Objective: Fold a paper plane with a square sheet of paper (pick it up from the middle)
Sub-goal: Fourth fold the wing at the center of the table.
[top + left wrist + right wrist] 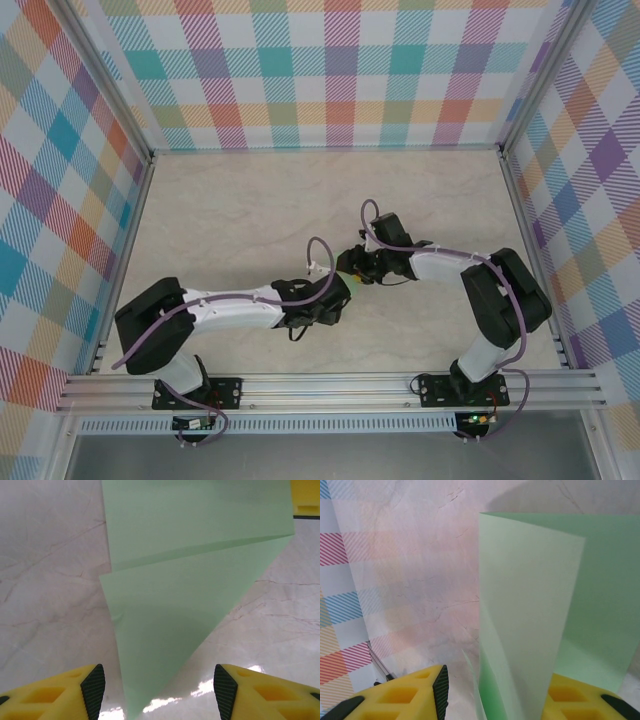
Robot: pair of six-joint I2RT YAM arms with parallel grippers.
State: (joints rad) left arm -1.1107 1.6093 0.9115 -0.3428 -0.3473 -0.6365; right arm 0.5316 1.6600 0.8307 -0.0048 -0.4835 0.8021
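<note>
Pads (93, 690) of the left pincer (159, 690) stand well apart, so we call it open, gripping nothing. Between them, touching neither, we see the narrow pointed end of the paper (190, 605), pale green and plain. Ahead of this pincer the paper widens into a slanted triangle, and beyond that a second layer overlaps it along a straight edge. At that layer's far right corner a yellow finger (305, 497) of the right pincer sits at the paper's edge; we cannot tell whether it touches. Under the paper and to both sides lies the pale marbled table (45, 580). In the right pincer (497, 692) the jaws stand partly apart, with the paper rising between them. The paper lies against the finger (580, 700) on the right of that pincer's own view, while a strip of table shows between the paper and the black pad (440, 690) opposite, so we cannot tell whether it truly pinches the paper. Ahead of this pincer the paper stands in two panels meeting at an upright crease. Off to its left is the checked wall (340, 580). From above, we see both pincers tip to tip near mid-table, the left arm (230, 305) and right arm (450, 265) reaching in from either side.
</note>
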